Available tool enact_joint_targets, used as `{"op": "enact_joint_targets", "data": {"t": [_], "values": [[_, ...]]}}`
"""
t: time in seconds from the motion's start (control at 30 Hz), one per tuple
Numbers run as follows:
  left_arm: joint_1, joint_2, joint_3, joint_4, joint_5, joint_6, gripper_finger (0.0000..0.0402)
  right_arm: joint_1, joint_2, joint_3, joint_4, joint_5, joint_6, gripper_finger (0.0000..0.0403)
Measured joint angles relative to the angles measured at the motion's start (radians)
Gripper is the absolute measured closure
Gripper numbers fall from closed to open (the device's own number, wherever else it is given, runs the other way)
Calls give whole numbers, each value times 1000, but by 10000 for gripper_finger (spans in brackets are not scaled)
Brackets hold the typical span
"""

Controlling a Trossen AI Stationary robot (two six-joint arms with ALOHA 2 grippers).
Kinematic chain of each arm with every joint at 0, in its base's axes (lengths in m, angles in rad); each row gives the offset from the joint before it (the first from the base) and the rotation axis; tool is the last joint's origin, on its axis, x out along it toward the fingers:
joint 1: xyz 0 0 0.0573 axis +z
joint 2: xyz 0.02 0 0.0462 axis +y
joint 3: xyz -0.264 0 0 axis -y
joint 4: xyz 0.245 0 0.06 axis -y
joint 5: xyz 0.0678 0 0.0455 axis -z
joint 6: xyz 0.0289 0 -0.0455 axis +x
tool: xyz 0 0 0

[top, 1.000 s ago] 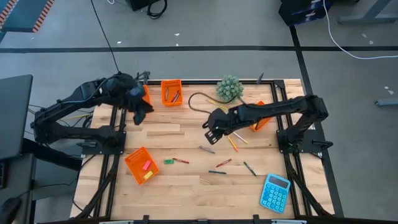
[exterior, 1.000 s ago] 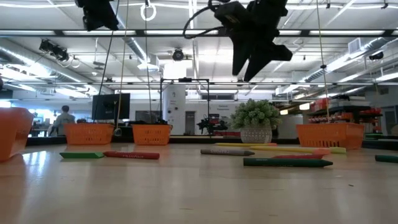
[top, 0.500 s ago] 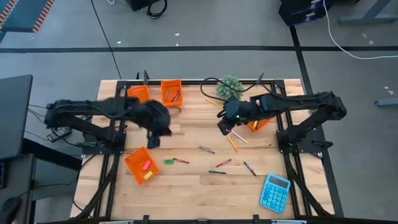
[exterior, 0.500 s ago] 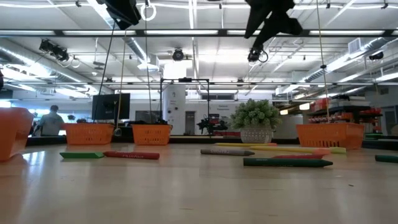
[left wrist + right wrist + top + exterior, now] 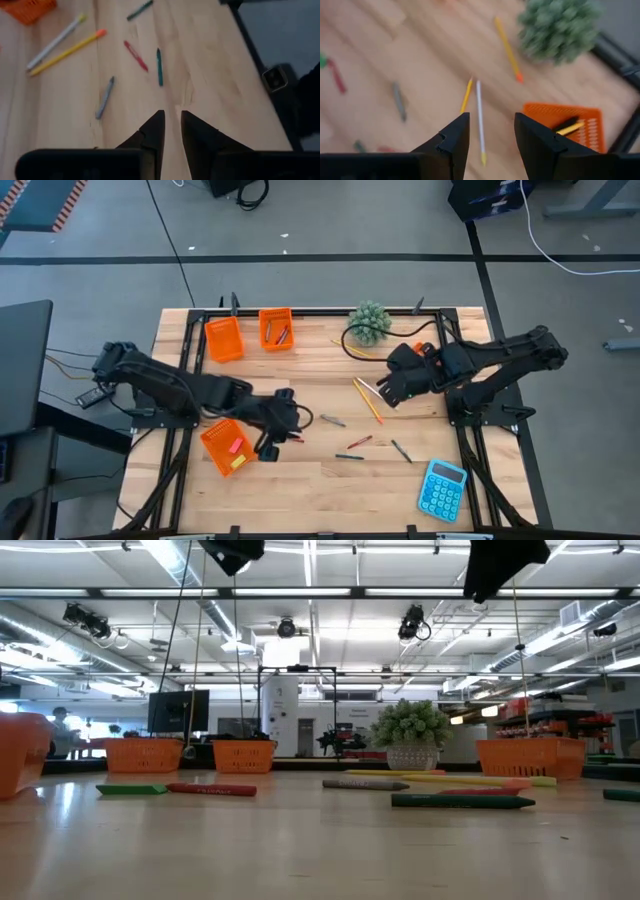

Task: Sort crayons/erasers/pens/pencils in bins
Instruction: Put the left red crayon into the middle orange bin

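Partly sorted: few items already in four small orange mesh bins, loose crayons, pens, pencils left mid-table; left gripper empty, nearly clenched; right gripper released, empty.

Orange mesh bins; blue calculator; green plant; pale wood table.

Four orange bins sit around the table. Crayons, a dark pen and yellow pencils lie flat, scattered mid-table; erasers lie in the near-left bin.
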Motion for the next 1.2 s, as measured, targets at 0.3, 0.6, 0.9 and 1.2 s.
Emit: {"op": "enact_joint_targets", "data": {"t": [0.3, 0.6, 0.9, 1.2], "values": [[40, 131, 0, -231, 54, 28, 294, 23, 1, 0, 6, 103, 151, 242], [45, 230, 0, -197, 107, 151, 267, 53, 1, 0, 6, 110, 179, 242], [46, 277, 0, -257, 106, 207, 285, 92, 1, -1, 6, 162, 267, 242], [66, 323, -2, -264, 106, 229, 285, 96, 2, -3, 10, 164, 283, 242]]}}
